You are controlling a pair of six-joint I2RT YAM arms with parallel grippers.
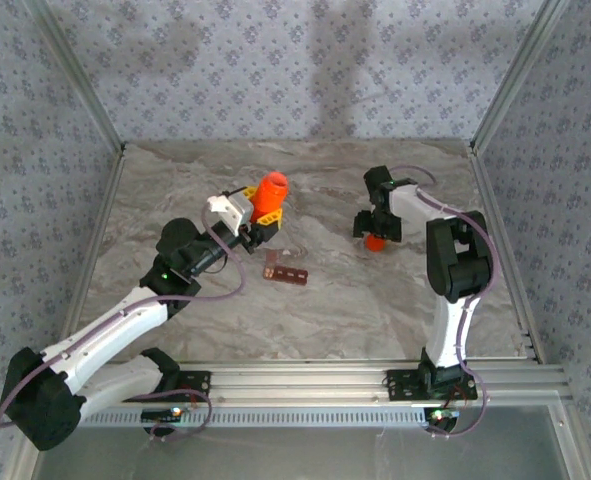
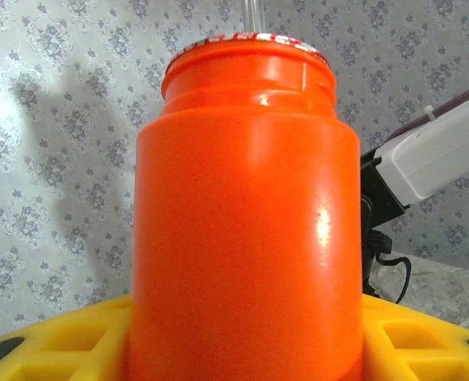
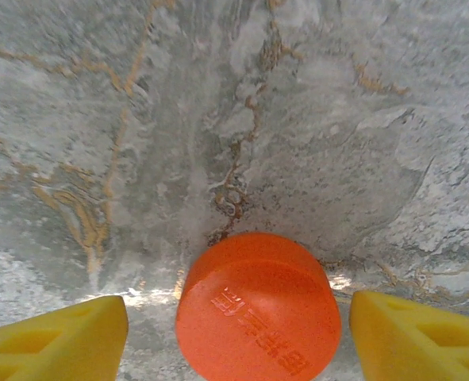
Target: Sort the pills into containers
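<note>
Bottle (image 1: 272, 187) upright in outstretched left claw (image 1: 264, 215).

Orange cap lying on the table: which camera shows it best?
The right wrist view: the orange cap is close up between the yellow fingers, its raised lettering visible. The top external view shows it as a small orange spot under the right gripper.

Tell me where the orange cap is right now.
The orange cap lies on the marble table, right side of the top view, between the right gripper's open jaws, touching neither.
</note>
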